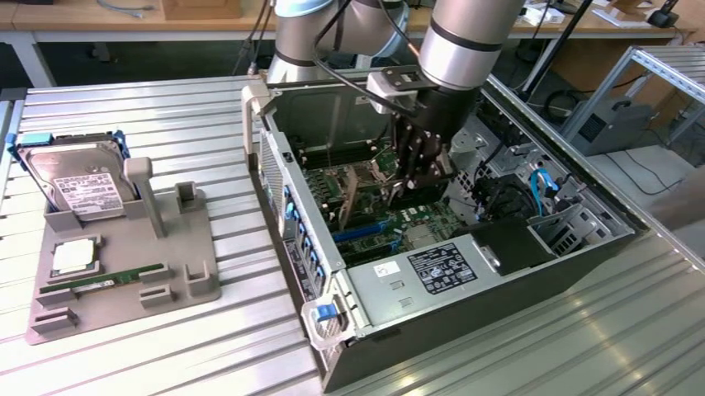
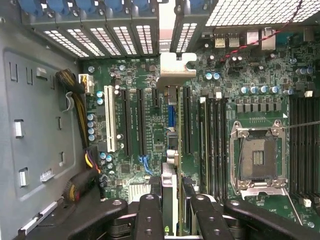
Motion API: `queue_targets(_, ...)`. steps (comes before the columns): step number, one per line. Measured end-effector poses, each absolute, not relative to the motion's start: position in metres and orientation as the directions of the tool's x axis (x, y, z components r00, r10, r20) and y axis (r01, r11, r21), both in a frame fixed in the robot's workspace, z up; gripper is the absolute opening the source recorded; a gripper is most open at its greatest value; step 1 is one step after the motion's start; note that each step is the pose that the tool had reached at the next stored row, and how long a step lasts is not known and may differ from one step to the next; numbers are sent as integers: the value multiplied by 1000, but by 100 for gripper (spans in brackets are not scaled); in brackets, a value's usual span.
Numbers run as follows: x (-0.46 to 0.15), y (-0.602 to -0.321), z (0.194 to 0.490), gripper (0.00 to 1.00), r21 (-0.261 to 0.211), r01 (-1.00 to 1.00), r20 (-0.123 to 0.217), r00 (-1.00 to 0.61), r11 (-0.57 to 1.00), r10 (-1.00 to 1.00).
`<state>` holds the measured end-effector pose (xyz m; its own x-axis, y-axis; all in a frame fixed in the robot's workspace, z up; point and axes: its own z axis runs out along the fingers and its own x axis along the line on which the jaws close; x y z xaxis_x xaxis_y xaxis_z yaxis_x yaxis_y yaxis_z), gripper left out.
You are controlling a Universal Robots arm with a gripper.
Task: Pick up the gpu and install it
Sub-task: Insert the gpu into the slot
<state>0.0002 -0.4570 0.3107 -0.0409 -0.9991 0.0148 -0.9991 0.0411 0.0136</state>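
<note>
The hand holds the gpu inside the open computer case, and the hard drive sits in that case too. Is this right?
Not quite: the exterior view shows the hard drive standing in the grey holder outside the computer case, at that view's left. The hand does hold the gpu inside the case.

Black gripper clamps a thin gpu card upright over the green motherboard inside the open black computer case.

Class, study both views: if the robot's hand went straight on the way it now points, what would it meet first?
The hand, shut on the gpu, points down into the computer case. The gpu's edge would likely reach the motherboard first; the gap is hard to judge.
</note>
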Motion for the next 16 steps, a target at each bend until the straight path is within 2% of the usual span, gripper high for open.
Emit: queue_targets(16, -21, -463, 301, 27, 14, -999, 14, -41, 41, -999)
